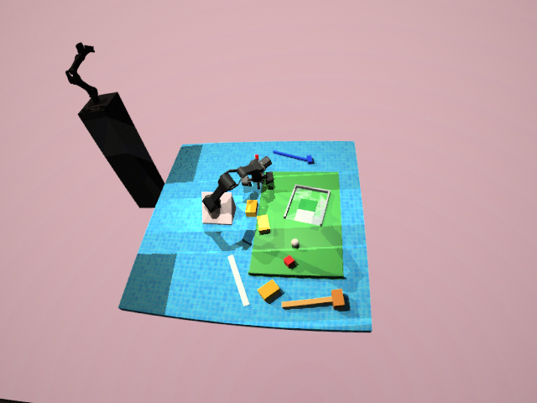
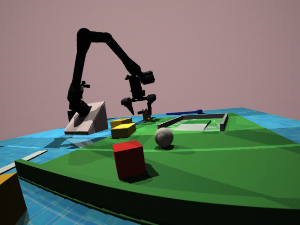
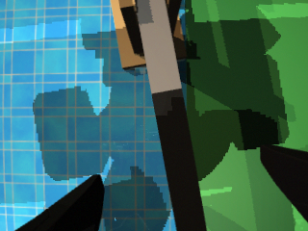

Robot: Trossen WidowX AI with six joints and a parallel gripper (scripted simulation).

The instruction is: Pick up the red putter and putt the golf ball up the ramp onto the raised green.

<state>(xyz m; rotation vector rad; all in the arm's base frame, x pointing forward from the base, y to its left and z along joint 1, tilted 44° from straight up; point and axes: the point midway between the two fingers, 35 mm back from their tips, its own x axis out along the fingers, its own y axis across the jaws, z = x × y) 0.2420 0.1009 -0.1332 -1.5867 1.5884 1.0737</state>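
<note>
So the gripper (image 1: 258, 184) (image 2: 140, 113) (image 3: 182, 167) is spread wide with nothing in it, hanging over the putter (image 3: 166, 115), whose shaft cuts down the middle of the wrist shot. Golf ball (image 1: 294, 243) (image 2: 163, 137) is just sitting on the green mat (image 1: 320, 262) (image 2: 218, 169) (image 3: 294, 63), right of center in the exterior frame.

Blue table (image 1: 190, 277) (image 2: 72, 213) (image 3: 19, 144) w/ green mat (image 1: 268, 266) (image 2: 218, 169) (image 3: 294, 58), white strip (image 1: 237, 280) (image 2: 36, 155), blue mallet (image 1: 292, 156) (image 2: 183, 113) & orange mallet (image 1: 310, 301) on top.

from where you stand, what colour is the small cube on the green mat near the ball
Red; exterior view.
</note>
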